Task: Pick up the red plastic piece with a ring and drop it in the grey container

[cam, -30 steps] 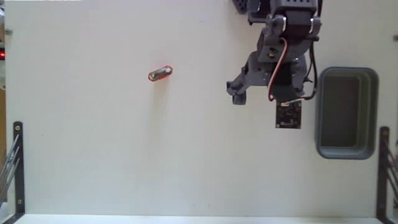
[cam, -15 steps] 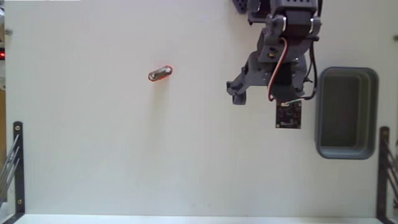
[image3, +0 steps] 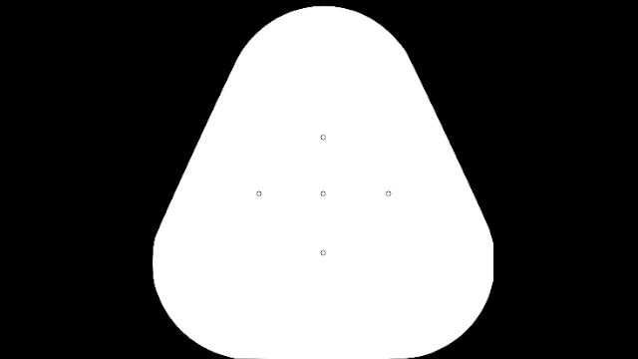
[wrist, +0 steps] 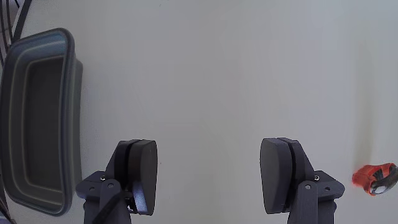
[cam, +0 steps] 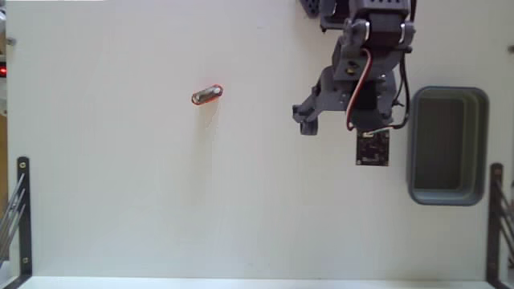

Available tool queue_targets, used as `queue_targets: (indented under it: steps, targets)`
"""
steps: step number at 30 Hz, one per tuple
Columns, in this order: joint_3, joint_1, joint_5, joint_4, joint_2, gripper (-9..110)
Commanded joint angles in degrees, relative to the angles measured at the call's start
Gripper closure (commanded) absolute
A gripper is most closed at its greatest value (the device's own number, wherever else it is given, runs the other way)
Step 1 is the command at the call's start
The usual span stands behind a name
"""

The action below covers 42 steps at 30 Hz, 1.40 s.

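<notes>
Fixed view: piece waiting, hand open and empty

I am seeing the red plastic piece with a ring (cam: 207, 95) lying loose on the bare tabletop (cam: 120, 201), well apart from my hand (wrist: 208, 176), whose pads are standing wide apart, gripping nothing. I am reading this as the pre-reach stage. The grey container (cam: 446, 145) is sitting just beside the arm, looking empty, handy for the drop.

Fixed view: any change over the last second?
Nothing visibly changed. The gripper hangs open and empty over bare table, the red plastic piece lies on the table off to its left in the fixed view, and the grey container sits empty to its right.
</notes>
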<state>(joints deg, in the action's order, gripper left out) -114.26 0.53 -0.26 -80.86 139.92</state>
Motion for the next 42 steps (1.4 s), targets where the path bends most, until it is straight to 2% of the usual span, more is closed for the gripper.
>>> queue_targets:
  steps: [1, 12, 42]
  targets:
    - [-0.3, -0.53, 0.26, -1.1, 2.19, -9]
    - [-0.3, -1.61, 0.26, -1.1, 2.19, -9]
    - [-0.3, -28.99, 0.26, -1.1, 2.19, -9]
